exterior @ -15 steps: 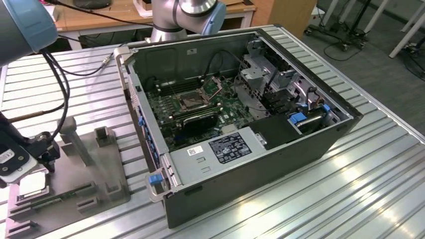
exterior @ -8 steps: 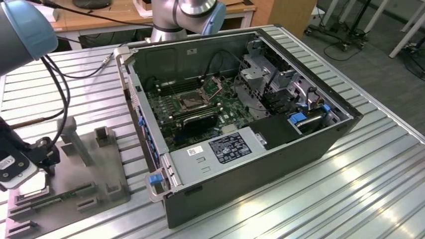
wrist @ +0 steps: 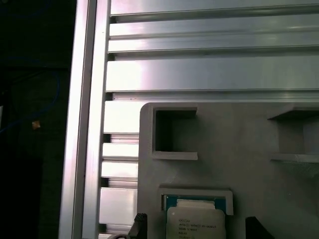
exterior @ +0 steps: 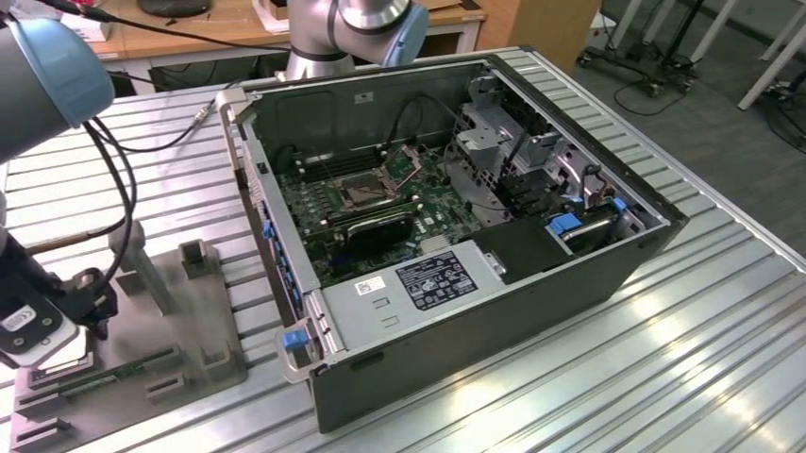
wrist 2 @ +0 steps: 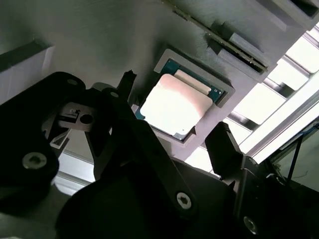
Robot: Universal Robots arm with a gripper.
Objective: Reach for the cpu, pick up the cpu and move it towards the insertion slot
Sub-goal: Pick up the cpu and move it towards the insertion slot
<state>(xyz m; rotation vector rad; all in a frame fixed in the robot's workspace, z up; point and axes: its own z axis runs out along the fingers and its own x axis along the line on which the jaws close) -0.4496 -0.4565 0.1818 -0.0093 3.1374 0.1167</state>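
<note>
Grey fixture (wrist: 239, 139) seats half-cropped cpu (wrist: 197, 225), end effector (wrist 2: 175, 103) astride.

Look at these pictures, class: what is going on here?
The arm's gripper hangs over the grey holder, jaws open on either side of the cpu. The cpu lies flat in its recess, not yet lifted. The insertion slot is inside the open computer case, to the exterior view's right of the holder.
</note>
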